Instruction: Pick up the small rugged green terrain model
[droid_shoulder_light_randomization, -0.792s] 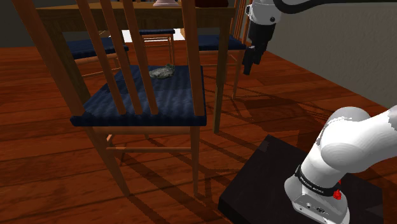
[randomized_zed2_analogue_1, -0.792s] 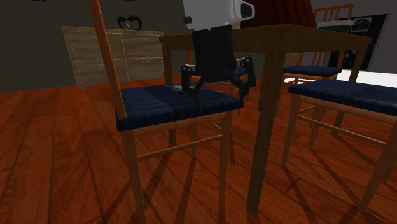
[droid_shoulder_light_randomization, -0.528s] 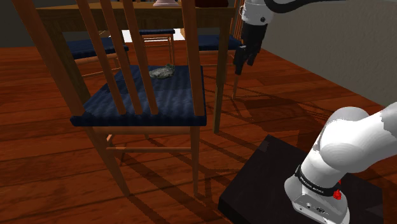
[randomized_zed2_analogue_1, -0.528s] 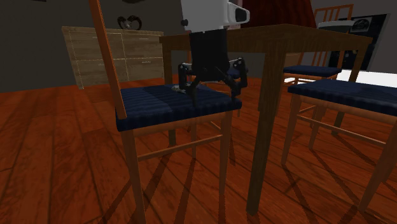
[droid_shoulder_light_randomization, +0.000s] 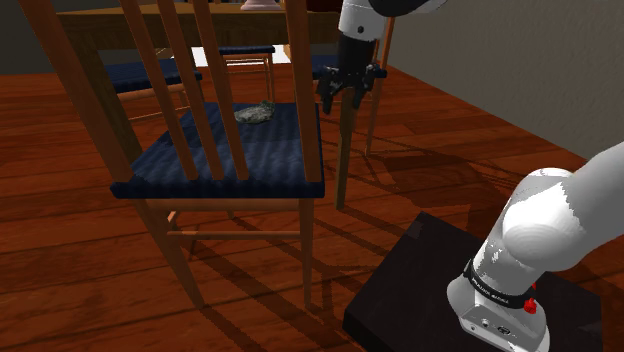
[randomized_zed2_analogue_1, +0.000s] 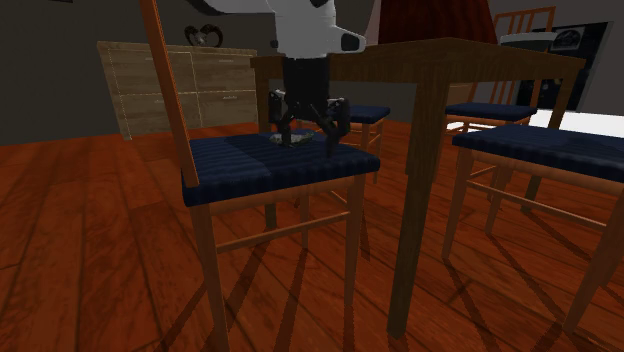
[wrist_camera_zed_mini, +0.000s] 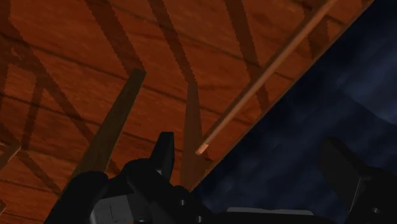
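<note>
Shoulder view: a reddish wooden floor carries a wooden chair with a dark blue seat. The white arm reaches to the seat's far corner, where the black tool hangs released, its fingers spread wide. The small greyish-green terrain model lies on the seat near that far edge, apart from the tool.

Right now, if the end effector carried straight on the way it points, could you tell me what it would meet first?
Probably the dark blue seat cushion, right at its edge; the open end effector straddles that edge, so it might slip past to the wooden floor.
</note>
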